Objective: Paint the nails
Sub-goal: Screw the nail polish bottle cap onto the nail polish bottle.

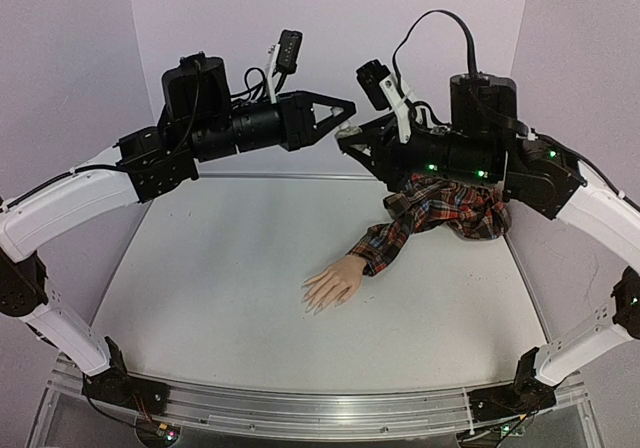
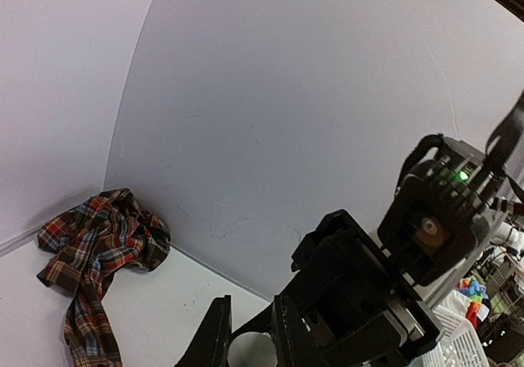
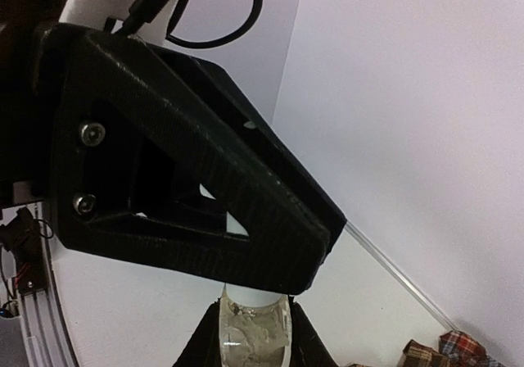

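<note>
On the white table (image 1: 220,298) lies a skin-coloured mannequin hand (image 1: 332,284) in red plaid sleeve (image 1: 432,216), palm down. High above, right gripper (image 1: 346,142) clamps a small clear bottle (image 3: 255,341), left gripper (image 1: 348,110) nipped tight on its white cap (image 3: 254,296). The hand's pale nails (image 1: 312,305) point toward mid-table.

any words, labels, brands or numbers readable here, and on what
None readable. The small clear bottle and its white cap show no legible label; the red plaid shirt sleeve, skin-coloured mannequin hand and black arm housings carry no print.
The colourful clutter at the left wrist view's edge is too blurred.
</note>
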You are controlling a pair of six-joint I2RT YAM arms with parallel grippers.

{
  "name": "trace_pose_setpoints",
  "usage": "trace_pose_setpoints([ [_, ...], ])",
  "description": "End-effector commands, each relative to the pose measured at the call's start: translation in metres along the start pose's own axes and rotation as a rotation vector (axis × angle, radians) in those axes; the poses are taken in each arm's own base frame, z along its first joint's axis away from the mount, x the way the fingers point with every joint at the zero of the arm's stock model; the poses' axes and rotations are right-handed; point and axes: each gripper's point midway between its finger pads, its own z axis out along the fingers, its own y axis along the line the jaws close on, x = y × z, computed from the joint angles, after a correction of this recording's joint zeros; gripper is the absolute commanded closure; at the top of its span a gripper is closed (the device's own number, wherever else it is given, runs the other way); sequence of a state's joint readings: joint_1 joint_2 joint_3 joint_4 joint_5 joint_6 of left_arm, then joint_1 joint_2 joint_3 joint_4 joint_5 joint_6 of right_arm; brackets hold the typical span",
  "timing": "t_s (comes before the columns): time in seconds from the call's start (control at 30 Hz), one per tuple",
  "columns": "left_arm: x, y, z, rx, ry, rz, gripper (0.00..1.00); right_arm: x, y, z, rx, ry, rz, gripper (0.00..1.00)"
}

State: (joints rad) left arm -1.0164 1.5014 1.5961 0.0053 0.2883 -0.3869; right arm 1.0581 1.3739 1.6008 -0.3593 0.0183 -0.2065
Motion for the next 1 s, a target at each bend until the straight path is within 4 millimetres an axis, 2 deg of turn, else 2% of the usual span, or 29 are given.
trace_pose_setpoints([
  [0.0, 0.053, -0.041, 0.003, 0.216, 0.182, 0.033, 1.0, -0.071, 0.02, -0.029, -0.173, -0.236, 0.04, 1.0],
  [0.2, 0.075, -0.059, -0.003, 0.362, 0.255, 0.071, 1.0, -0.079, 0.046, -0.049, -0.398, -0.288, 0.027, 1.0],
  [0.33, 0.08, -0.077, -0.011, 0.494, 0.275, 0.088, 1.0, -0.093, 0.069, -0.077, -0.591, -0.369, -0.007, 1.0],
  [0.53, 0.081, -0.107, -0.026, 0.715, 0.299, 0.117, 1.0, -0.115, 0.093, -0.109, -0.811, -0.459, -0.046, 1.0],
  [0.8, 0.092, -0.125, -0.039, 0.953, 0.371, 0.166, 1.0, -0.136, 0.104, -0.121, -0.993, -0.518, -0.05, 1.0],
  [0.97, 0.102, -0.115, -0.037, 1.011, 0.398, 0.236, 1.0, -0.147, 0.105, -0.118, -1.051, -0.53, -0.034, 1.0],
])
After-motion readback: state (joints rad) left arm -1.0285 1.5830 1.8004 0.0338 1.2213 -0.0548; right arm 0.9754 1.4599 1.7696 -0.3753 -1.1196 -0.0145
